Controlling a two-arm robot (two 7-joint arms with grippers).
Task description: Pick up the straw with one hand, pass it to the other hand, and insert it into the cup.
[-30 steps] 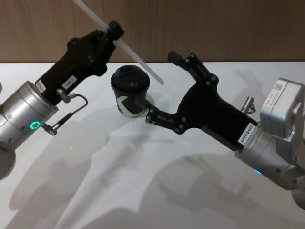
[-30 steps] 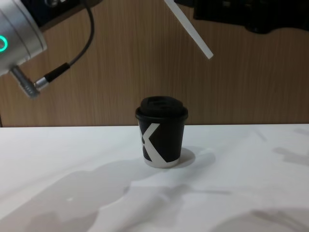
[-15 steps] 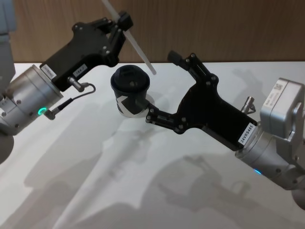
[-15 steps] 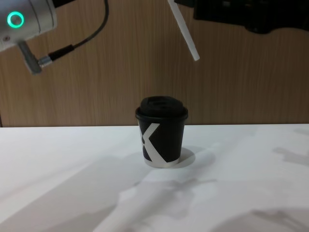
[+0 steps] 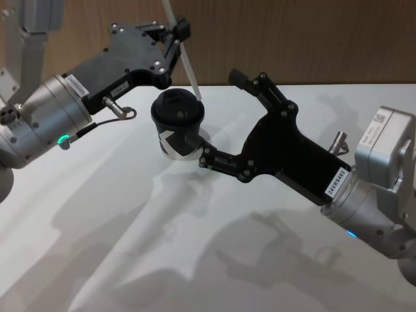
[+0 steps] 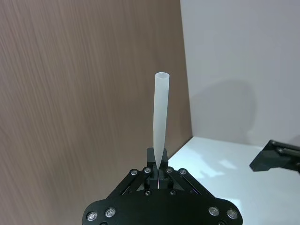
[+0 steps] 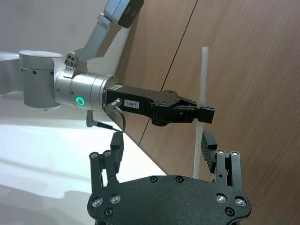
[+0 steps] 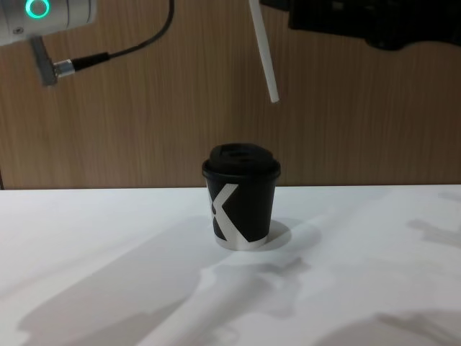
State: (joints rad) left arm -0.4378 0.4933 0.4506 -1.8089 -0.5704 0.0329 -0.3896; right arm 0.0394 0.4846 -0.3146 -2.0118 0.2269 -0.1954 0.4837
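White straw (image 5: 189,68) pinched above the cup (image 5: 177,123)

Head view: left gripper (image 5: 175,31) pinches the straw, lower end over the black lidded cup; right gripper (image 5: 218,118) spread wide, empty, at the cup's right. Chest view: straw tip above the cup, not touching. Right wrist view: straw near upright

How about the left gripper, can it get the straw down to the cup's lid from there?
Probably yes. The left gripper holds the straw tilted above the cup, with only air between its lower tip and the lid. The right gripper sits open beside the cup, not over it.
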